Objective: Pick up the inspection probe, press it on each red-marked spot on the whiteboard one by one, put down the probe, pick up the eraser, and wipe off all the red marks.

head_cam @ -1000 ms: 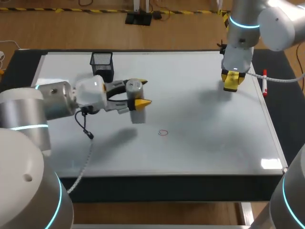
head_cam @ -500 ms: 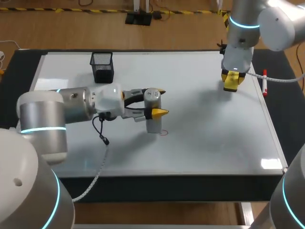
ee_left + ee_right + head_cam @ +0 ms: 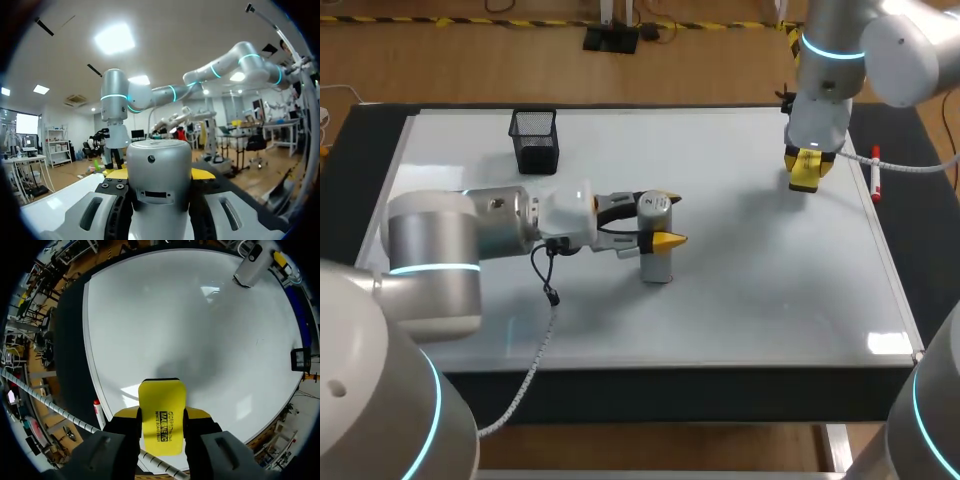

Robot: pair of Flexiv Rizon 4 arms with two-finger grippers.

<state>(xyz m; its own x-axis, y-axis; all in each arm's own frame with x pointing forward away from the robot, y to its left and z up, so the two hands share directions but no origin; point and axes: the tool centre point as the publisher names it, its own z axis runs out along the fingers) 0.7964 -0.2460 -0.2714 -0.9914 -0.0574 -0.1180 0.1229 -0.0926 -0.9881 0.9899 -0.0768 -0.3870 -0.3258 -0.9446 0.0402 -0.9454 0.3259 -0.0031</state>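
The inspection probe (image 3: 655, 245), a silver cylinder, stands upright with its lower end on the whiteboard (image 3: 770, 290) near the middle. My left gripper (image 3: 666, 221) is shut on it from two sides; in the left wrist view the probe (image 3: 159, 185) fills the space between the fingers. Only a sliver of a red mark shows; the probe covers the rest. My right gripper (image 3: 807, 168) hangs over the board's far right, shut on the yellow eraser (image 3: 803, 174). The right wrist view shows the eraser (image 3: 161, 415) between its fingers and the probe (image 3: 248, 267) far ahead.
A black mesh cup (image 3: 534, 140) stands at the board's far left. A red marker (image 3: 875, 172) lies by the right edge, next to my right gripper. A cable (image 3: 535, 330) hangs from my left wrist over the board's front.
My left arm has carried the probe to the right and down, and its lower end now covers most of the small red circle that showed before. The right arm has not moved.
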